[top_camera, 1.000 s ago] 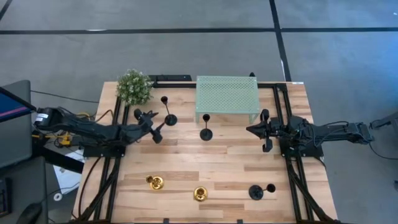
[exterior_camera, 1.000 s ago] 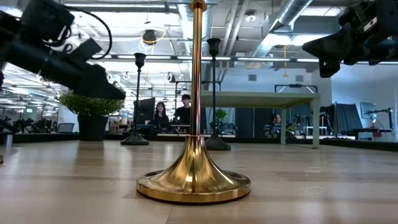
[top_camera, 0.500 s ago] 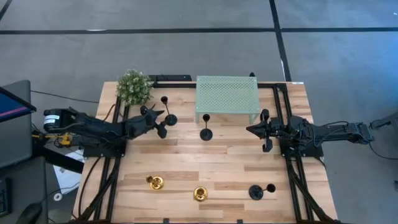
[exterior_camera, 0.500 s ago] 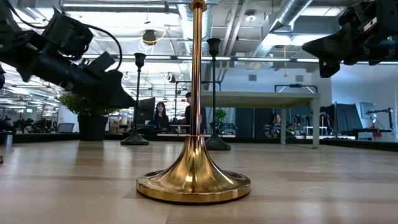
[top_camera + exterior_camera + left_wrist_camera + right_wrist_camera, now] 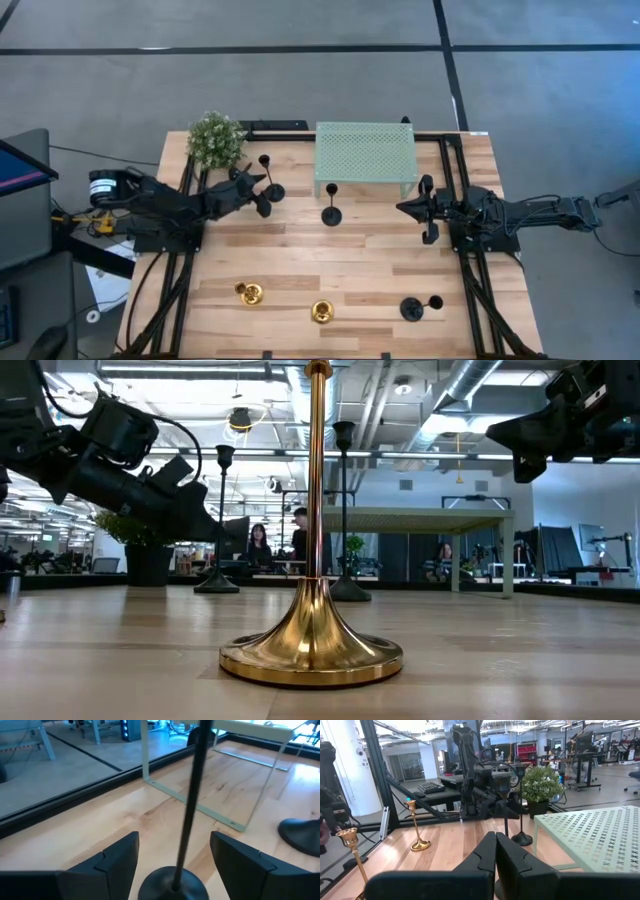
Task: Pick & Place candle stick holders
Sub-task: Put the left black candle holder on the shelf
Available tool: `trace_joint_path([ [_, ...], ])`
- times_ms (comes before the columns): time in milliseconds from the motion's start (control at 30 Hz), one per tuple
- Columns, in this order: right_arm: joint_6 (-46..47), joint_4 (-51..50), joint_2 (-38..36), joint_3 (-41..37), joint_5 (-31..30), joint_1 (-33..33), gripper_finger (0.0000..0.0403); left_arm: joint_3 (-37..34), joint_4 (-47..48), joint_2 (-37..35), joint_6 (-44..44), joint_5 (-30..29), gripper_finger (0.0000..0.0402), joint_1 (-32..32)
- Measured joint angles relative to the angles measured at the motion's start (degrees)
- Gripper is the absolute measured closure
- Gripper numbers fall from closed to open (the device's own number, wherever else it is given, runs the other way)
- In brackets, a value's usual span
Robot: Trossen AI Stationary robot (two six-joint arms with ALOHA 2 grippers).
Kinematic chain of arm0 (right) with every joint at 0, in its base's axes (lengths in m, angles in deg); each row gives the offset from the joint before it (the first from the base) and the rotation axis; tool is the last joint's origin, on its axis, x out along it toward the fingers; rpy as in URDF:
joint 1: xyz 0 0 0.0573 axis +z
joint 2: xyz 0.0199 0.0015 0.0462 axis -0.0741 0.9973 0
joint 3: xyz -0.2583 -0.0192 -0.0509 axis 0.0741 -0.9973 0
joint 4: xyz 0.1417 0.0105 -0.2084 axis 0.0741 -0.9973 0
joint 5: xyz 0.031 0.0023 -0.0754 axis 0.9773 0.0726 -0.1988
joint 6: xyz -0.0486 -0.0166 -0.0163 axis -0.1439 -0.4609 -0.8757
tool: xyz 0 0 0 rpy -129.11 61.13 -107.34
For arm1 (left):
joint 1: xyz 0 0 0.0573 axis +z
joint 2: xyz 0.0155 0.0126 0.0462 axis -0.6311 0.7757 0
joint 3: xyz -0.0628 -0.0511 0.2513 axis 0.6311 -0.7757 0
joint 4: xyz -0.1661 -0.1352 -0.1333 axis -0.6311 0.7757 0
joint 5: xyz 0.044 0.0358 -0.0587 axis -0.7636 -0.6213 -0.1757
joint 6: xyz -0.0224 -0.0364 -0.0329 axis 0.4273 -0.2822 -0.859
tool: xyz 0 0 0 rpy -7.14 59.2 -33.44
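The left gripper (image 5: 172, 855) is facing a tall black candle holder (image 5: 270, 178) standing upright near the back left of the table (image 5: 360, 260), beside the plant (image 5: 216, 140). Its jaws are gaping wide with the thin vertical stem rising in the gap between them, touching neither finger. The right gripper (image 5: 406, 209), pinched closed on nothing, is waiting well apart at the right.

Even overhead light, soft shadows; ceiling lamps (image 5: 240, 418) glare in the low view, and the gold holder (image 5: 312, 640) shines.
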Motion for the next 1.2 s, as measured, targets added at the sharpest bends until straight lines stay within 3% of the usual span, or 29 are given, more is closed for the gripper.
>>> trace_joint_path([
  [400, 0.0, 0.0, 0.0, 0.0, 0.0, 0.0, 0.0403, 0.0, -6.8, 6.5, 0.0, 0.0, 0.0175, 1.1],
  [600, 0.0, 0.0, 0.0, 0.0, 0.0, 0.0, 0.0403, 0.0, -8.5, 6.8, 0.0, 0.0, 0.0234, 1.1],
  [933, 0.0, 0.7, 0.0, 0.0, 0.0, 0.0, 0.0403, 0.0, -8.6, 6.8, 0.7, 0.0, 0.038, 1.1],
  [1067, 0.0, 0.9, 0.0, 0.0, 0.0, 0.0, 0.0403, 0.0, -8.5, 6.8, 0.7, 0.1, 0.0385, 1.1],
  [1200, 0.0, 0.9, 0.0, 0.0, 0.0, 0.0, 0.0403, 0.0, -8.6, 6.7, 0.6, 4.0, 0.0387, 1.1],
])
